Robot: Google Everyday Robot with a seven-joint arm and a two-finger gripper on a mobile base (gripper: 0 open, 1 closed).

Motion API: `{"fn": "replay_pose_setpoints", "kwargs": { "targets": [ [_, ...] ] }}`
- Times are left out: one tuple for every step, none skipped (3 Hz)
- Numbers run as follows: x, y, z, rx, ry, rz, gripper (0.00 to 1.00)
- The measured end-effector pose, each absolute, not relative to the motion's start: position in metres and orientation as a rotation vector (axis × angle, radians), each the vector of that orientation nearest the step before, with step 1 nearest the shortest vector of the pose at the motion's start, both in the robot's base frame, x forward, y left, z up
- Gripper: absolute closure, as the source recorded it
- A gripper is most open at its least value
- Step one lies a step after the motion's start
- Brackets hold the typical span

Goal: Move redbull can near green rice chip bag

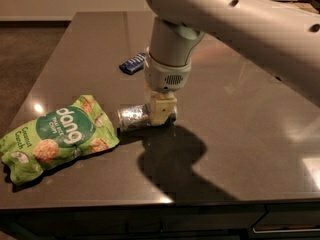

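Gripper point(161, 111) sat low on the table point(240, 134), jaws opening around the redbull can point(131, 118), which lay sideways, sticking out from the jaws toward the green rice chip bag point(55, 136) just beside it. Placement step looked nearly done; next called for full release, then a clean lift.

Dim, warm overhead light; gripper point(161, 111) low at worktop point(240, 134) centre, jaws opening around redbull can point(132, 118), throws a dark shadow point(170, 159) toward the camera. Glare spots point(38, 107) at the glossy worktop's edges.
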State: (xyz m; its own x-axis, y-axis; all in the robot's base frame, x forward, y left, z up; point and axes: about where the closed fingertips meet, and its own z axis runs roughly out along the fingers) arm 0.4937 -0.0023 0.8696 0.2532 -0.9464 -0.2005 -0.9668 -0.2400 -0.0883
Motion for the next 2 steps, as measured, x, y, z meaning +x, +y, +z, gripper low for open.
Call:
{"fn": "replay_pose_setpoints", "kwargs": {
  "targets": [
    [0.4932,0.0092,0.8630,-2.332,1.799,0.141,0.69],
    [0.4950,0.0125,0.8541,-2.334,1.812,0.133,0.45]
  ]
}}
